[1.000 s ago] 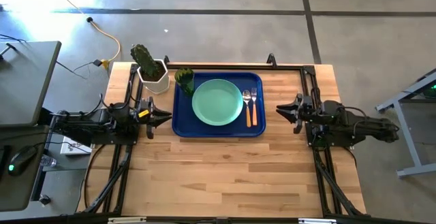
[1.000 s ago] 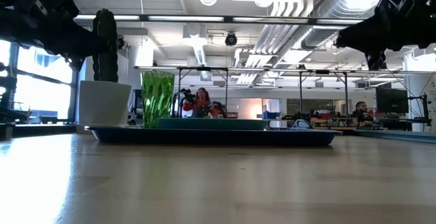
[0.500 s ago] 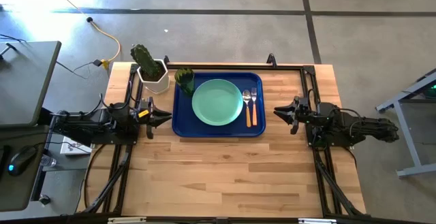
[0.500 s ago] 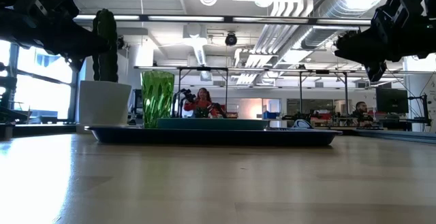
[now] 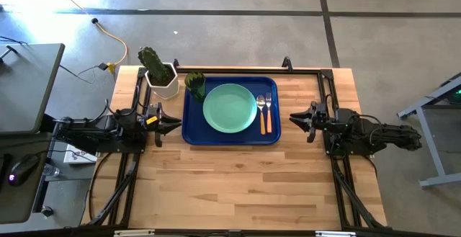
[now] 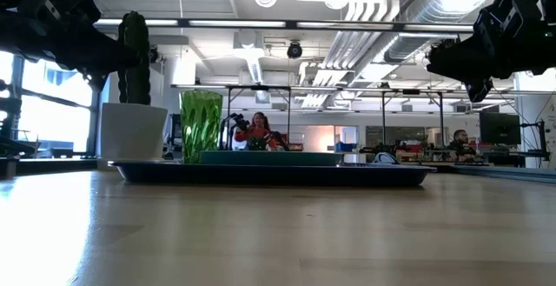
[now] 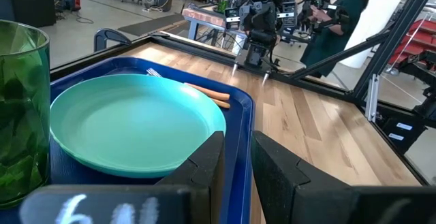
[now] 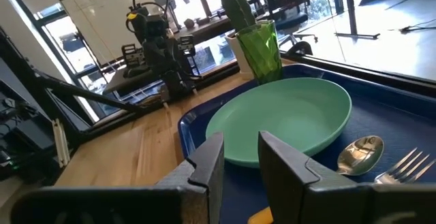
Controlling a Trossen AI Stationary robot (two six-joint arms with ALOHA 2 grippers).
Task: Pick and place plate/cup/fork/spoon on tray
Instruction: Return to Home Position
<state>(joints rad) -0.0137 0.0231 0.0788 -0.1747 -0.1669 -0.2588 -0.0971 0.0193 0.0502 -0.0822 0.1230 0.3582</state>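
Observation:
The dark blue tray [image 5: 193, 125] lies at the table's far middle. On it rest the mint-green plate [image 5: 230, 108], the green cup [image 5: 195, 85] upright at its far left corner, and the spoon [image 5: 261, 112] and fork [image 5: 268, 112] side by side right of the plate. My left gripper [image 5: 178, 124] hovers just left of the tray, pointing at it. Its fingers stand a narrow gap apart and hold nothing [image 7: 238, 142]. My right gripper [image 5: 292, 118] hovers just right of the tray, facing it. Its fingers also stand a narrow gap apart and hold nothing [image 8: 240, 142].
A cactus in a white pot [image 5: 160, 73] stands left of the cup, at the table's far left corner. Bare wood [image 5: 238, 186] stretches from the tray to the near edge. People stand in the room beyond the table [image 7: 340, 20].
My right gripper has sunk a little, then kept still. The things on the tray have not moved.

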